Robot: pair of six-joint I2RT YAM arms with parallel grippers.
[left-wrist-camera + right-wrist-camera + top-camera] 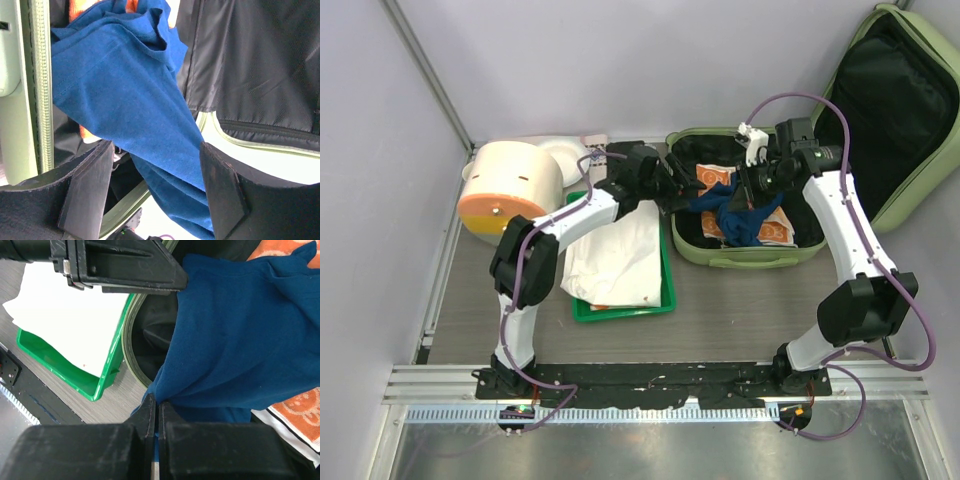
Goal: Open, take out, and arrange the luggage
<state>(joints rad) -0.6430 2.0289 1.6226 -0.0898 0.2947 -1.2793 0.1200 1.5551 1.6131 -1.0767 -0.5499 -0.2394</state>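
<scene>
Right tool (752,190), seen from the top view, is clamped shut on a blue garment (730,215) and holds it bunched above the luggage (750,258), which lies open on the surface right of centre, its lid (895,110) leaning against the far right wall. The left tool (678,190) reaches in over the case's left rim. A green tray (620,310) carrying a white sheet (615,262) sits just left of the case, with a cream-and-orange container (510,190) further left. From the left wrist, that tool's fingers stand apart with the blue fabric hanging between them, not pinched; the zip edge and black lining are close by. From the right wrist, the closed fingers bite only a small fold at the garment's edge, and orange-patterned items (295,405) lie under the cloth. Such a thin hold could slip if the left tool tugs sideways once it closes. The left tool might also catch the lining along with the fabric. A trailing end might snag the rim or drag the orange pieces out.
</scene>
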